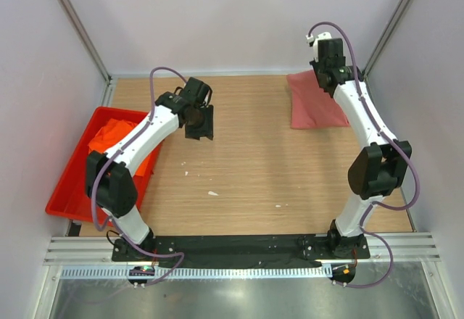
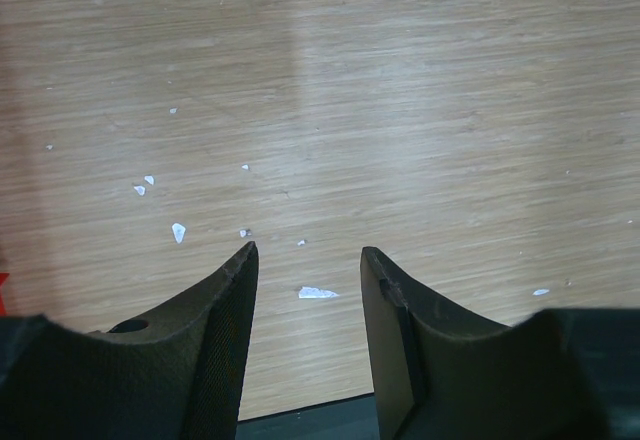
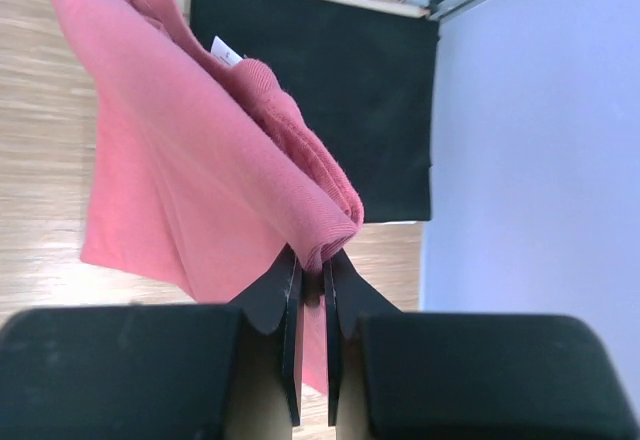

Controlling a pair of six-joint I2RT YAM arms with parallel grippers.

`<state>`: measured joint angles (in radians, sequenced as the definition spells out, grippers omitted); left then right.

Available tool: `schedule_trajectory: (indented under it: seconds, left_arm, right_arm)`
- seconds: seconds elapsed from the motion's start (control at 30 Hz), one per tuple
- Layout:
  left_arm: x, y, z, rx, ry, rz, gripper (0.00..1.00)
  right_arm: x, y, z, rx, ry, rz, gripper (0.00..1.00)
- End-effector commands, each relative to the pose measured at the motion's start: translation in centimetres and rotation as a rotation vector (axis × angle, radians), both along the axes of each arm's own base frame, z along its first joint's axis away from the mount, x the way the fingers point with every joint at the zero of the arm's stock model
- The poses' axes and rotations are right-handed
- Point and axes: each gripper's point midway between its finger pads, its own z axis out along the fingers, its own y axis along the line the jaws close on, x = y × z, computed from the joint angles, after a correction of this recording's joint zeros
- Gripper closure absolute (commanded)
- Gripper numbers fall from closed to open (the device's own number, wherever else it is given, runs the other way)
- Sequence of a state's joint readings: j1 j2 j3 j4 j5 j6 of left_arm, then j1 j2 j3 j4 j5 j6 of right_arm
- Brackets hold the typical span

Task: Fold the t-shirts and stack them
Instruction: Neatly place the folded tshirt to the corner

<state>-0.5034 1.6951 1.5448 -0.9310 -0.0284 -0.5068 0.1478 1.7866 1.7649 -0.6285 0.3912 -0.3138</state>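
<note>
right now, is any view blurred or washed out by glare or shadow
Top external: sharp and evenly lit, only a dull sheen on the metal sill. Left wrist: table crisp, a pale band of reflected light down it, shade at the left edge. Right wrist: rose-red t-shirt clear, the black area behind it too dark for any detail.

We see a matt wood-grain table [image 1: 254, 167], a smooth plastic tray [image 1: 67, 190], a soft ribbed-cloth rose-red t-shirt [image 3: 180, 160] and a matt black t-shirt [image 3: 340, 90].

Your left end effector [image 2: 305, 255] hangs open above the worktop [image 1: 254, 167]; your right end effector [image 3: 312, 265] pinches the rose-red t-shirt [image 3: 180, 160].
</note>
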Motion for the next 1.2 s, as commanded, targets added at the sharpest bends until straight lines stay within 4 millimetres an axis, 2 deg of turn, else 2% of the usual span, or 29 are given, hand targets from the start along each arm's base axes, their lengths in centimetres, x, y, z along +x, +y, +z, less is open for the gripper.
schedule_trajectory:
  seconds: [0.0,0.17,0.3,0.37,0.4,0.5,0.53,0.6,0.63,0.87,0.9,1.0,1.03,1.13,1.17]
  left_arm:
    - [0.0,-0.2,1.9,-0.040,-0.060,-0.024,0.53]
    - [0.1,-0.2,1.9,-0.040,-0.058,-0.026,0.53]
    - [0.1,-0.2,1.8,-0.037,-0.054,-0.031,0.53]
    - [0.1,-0.3,2.0,-0.039,-0.058,-0.031,0.53]
    - [0.1,-0.2,2.0,-0.038,-0.061,-0.032,0.53]
    - [0.1,-0.1,1.9,-0.031,-0.059,-0.032,0.53]
    - [0.1,-0.1,1.9,-0.029,-0.058,-0.033,0.53]
    - [0.2,0.0,2.0,-0.026,-0.061,-0.031,0.53]
    - [0.2,0.0,1.9,-0.024,-0.059,-0.032,0.53]
    - [0.2,0.0,1.5,-0.016,-0.053,-0.031,0.53]
    - [0.3,0.0,1.5,-0.015,-0.053,-0.029,0.53]
    - [0.4,0.0,1.3,-0.011,-0.050,-0.030,0.53]
    - [0.4,0.0,1.4,-0.010,-0.049,-0.031,0.53]
    - [0.4,0.0,0.9,-0.004,-0.035,-0.032,0.53]
    - [0.3,0.0,0.8,-0.002,-0.031,-0.034,0.53]
  right_arm:
    - [1.1,-1.7,7.1,-0.063,-0.180,-0.018,0.99]
    - [1.6,-2.6,6.9,-0.052,-0.155,-0.022,0.99]
    - [2.0,-3.0,7.6,-0.046,-0.164,-0.023,0.99]
    - [2.1,-3.6,7.5,-0.049,-0.156,-0.033,0.99]
    - [2.3,-4.7,7.6,-0.022,-0.154,-0.048,0.99]
    - [2.6,-5.0,7.6,0.000,-0.163,-0.052,0.99]
    - [2.7,-5.7,7.6,0.002,-0.164,-0.064,0.99]
    - [3.3,-5.6,7.1,0.007,-0.161,-0.054,0.99]
    - [3.3,-7.2,7.0,0.003,-0.164,-0.082,0.99]
    - [6.1,-9.8,5.8,0.039,-0.204,-0.084,0.99]
    - [6.8,-10.1,4.7,0.042,-0.192,-0.085,0.99]
    - [8.0,-11.5,4.1,0.032,-0.192,-0.104,0.99]
    - [8.7,-11.6,2.9,0.041,-0.178,-0.098,0.99]
    - [9.7,-12.5,2.0,0.037,-0.184,-0.099,0.99]
    - [10.0,-13.1,1.1,0.032,-0.172,-0.104,0.99]
